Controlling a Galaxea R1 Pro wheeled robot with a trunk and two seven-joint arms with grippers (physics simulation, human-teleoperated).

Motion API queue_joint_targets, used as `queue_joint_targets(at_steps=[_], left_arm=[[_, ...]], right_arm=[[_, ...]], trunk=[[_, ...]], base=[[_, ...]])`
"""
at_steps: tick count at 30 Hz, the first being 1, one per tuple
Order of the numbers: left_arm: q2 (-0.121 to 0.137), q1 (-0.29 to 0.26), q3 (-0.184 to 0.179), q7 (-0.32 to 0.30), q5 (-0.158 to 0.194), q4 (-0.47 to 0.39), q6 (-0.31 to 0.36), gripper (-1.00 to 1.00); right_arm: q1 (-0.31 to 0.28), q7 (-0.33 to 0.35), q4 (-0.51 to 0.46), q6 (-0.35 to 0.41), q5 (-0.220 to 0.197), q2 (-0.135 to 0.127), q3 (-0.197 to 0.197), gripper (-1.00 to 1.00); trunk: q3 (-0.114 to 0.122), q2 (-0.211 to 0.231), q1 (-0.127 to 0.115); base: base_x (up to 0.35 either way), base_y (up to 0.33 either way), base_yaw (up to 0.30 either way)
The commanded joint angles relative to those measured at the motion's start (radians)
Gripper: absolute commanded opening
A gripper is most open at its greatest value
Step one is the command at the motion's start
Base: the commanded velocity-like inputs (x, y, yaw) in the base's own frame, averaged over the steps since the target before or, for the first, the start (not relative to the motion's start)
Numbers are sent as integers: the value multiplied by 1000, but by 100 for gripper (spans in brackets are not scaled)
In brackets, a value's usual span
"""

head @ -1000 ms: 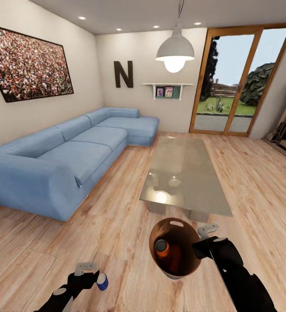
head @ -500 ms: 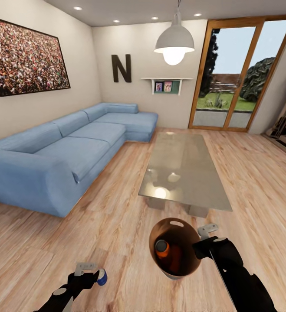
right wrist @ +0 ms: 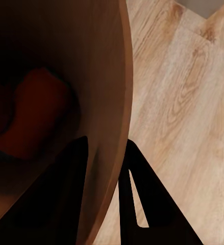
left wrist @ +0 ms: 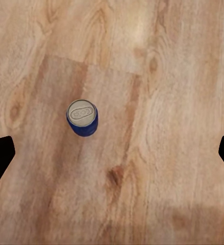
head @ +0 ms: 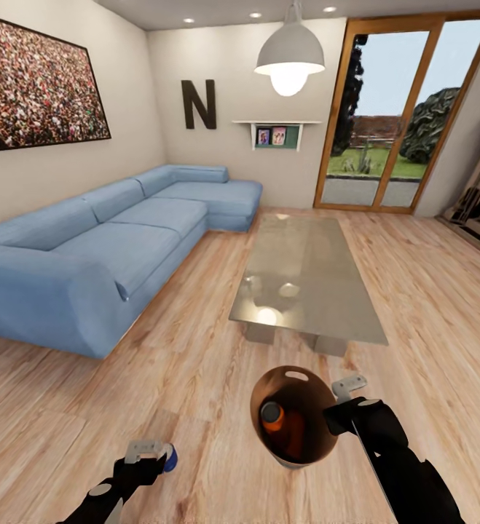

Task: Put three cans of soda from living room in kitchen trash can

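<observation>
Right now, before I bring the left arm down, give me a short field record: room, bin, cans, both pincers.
room: living room, blue sofa, glass table, plank floor
bin: held off the floor by the right pincer, which grips its rim, one finger inside and one outside the wall
orange can: inside the bin
blue can: upright on the floor, under the left pincer
left pincer: open, above the blue can, not touching it
third can: cannot confirm; something dark lies beside the orange can in the bin

- Bright, even room; lit pendant lamp (head: pixel 289 62) and daylight through the far glass doors (head: pixel 403 116).
- Lamp glare on the glass table (head: pixel 305 276).
- Straight edges bow at the corners.
</observation>
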Motion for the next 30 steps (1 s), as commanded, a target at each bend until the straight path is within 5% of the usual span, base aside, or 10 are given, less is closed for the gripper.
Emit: queue_joint_targets(at_steps=[1,13,30], left_arm=[[0,0,0,0,0,0,0,100],[0,0,0,0,0,0,0,100],[1,0,-1,0,0,0,4,100]], right_arm=[[-1,1,0,1,-11,0,0,-100],[-1,1,-1,1,-11,0,0,-100],[0,1,-1,1,-11,0,0,-100]], trunk=[[-5,-7,4],[-62,-91,50],[-70,-91,50]], base=[[0,0,-4],[0,0,0],[93,33,0]])
